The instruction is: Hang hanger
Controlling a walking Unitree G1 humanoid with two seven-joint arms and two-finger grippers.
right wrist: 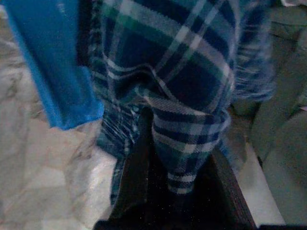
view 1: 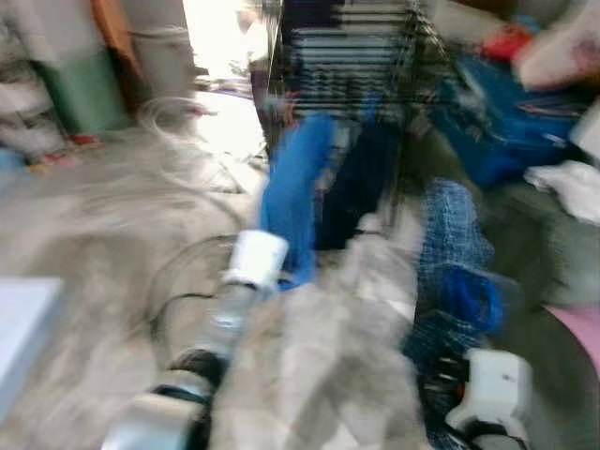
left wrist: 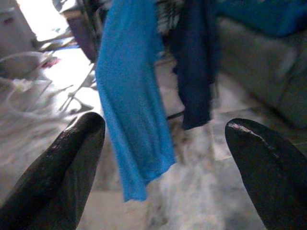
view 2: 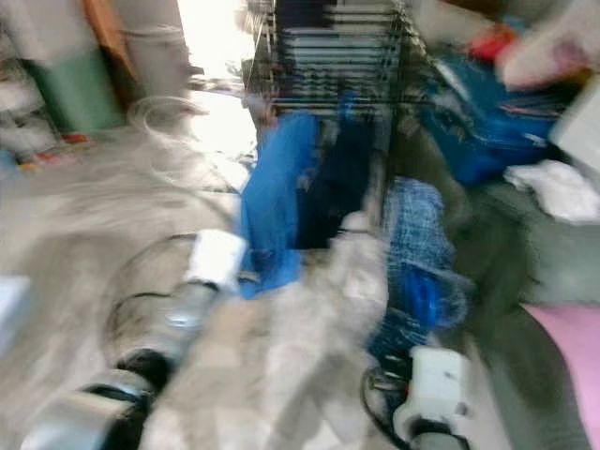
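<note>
A black wire drying rack [view 1: 347, 56] stands ahead on the marble floor. A bright blue cloth [left wrist: 129, 96] and a dark navy cloth [left wrist: 194, 62] hang from it. My left gripper [left wrist: 165, 123] is open, a short way in front of the blue cloth and touching nothing. To the right of the rack hangs a blue plaid shirt [view 1: 450, 253]. My right gripper [right wrist: 177, 187] is shut on a bunched fold of that plaid shirt [right wrist: 182, 72], and the fabric hides what lies under the fold. Both eye views are heavily blurred.
A grey-green couch [view 1: 553, 244] on the right carries a boxy blue object and white laundry. A pink object [view 1: 577, 328] is at the lower right, a white box [view 1: 23, 319] at the lower left. A green bin [view 1: 84, 89] and hoses [view 1: 178, 122] lie far left.
</note>
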